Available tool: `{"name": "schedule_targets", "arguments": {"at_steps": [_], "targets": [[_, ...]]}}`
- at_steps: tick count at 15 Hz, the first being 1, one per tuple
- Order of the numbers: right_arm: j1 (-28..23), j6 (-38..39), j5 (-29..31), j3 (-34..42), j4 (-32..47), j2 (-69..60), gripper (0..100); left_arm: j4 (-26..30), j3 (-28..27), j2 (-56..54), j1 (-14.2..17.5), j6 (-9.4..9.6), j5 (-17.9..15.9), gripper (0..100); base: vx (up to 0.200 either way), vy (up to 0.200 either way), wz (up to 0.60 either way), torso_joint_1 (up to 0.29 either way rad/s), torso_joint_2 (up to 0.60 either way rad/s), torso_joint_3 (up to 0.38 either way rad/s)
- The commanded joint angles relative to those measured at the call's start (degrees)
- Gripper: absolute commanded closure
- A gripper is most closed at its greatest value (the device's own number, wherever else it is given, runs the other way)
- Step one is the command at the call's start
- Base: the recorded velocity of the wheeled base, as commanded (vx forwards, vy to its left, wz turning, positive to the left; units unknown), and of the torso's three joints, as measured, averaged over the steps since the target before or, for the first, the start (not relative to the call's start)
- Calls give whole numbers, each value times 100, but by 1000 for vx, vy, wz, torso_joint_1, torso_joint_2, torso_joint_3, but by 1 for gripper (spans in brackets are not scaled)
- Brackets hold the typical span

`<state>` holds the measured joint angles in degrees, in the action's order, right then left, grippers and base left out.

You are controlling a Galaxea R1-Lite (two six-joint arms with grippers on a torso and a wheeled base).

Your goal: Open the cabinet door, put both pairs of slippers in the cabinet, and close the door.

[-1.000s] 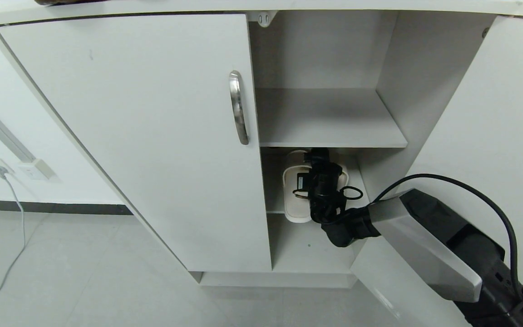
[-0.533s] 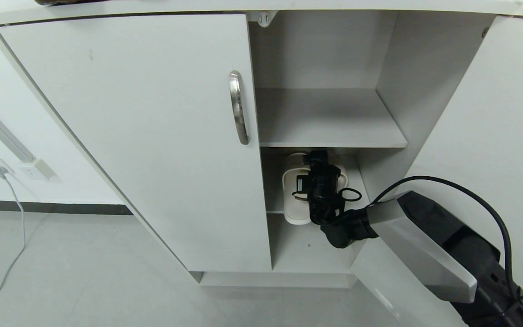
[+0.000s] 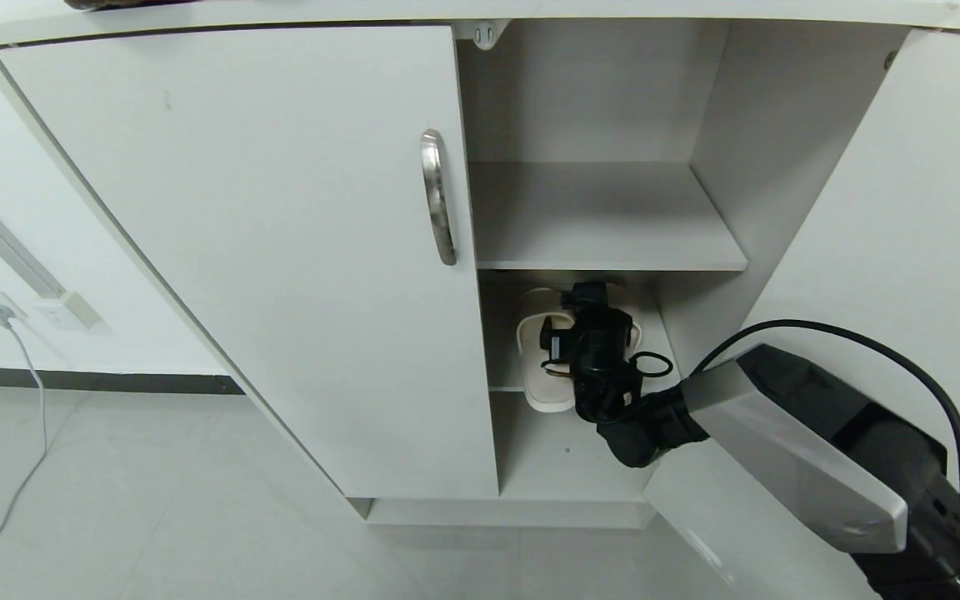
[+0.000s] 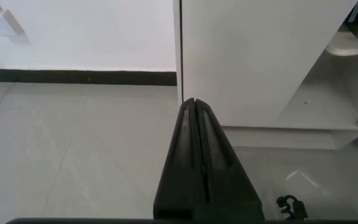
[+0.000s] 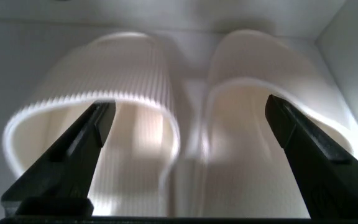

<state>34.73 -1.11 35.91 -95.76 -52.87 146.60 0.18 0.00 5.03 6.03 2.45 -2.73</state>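
Lower cabinet shelf (image 3: pixel 502 379) carries cream slippers (image 3: pixel 537 371) between the spread fingers of the right gripper (image 5: pixel 186 106), left gripper (image 4: pixel 194 104) pinched shut, empty; risk: a skewed retreat could snag a strap, dragging them out.

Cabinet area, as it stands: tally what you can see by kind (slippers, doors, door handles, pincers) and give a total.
Slippers: 2
Cabinet doors: 2, the shut door and the open door
Door handle: 1
Pincers: 2, left pincer shut, right pincer open
Total: 7
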Motion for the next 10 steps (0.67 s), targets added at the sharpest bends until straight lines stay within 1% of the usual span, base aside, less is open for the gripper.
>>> {"name": "schedule_targets", "arguments": {"at_steps": [1,2,3,5,6,7,8,9,10], "targets": [[95,-3,3,628,-232,-580,0,-1,0,6,3,1,1,100,0,0,0,0,0,0],[227,-3,21,1437,-566,-1002,0,-1,0,6,3,10,1,100,0,0,0,0,0,0],[324,-12,21,2043,-848,-1319,0,-1,0,6,3,10,1,100,0,0,0,0,0,0],[535,-3,74,2896,-1401,-1697,0,-1,0,6,3,10,1,100,0,0,0,0,0,0],[772,-3,197,3696,-1823,-1978,0,-1,0,6,3,10,1,100,0,0,0,0,0,0],[965,-3,214,4232,-2078,-2118,0,-1,0,6,3,10,1,100,0,0,0,0,0,0],[1106,-3,214,4689,-2377,-2206,0,-1,0,6,3,10,1,100,0,0,0,0,0,0],[1194,-30,214,4953,-2597,-2215,0,-1,0,6,3,10,1,100,0,0,0,0,0,0],[1211,-38,214,4988,-2641,-2233,0,-1,0,6,3,10,1,100,0,0,0,0,0,0]]}}
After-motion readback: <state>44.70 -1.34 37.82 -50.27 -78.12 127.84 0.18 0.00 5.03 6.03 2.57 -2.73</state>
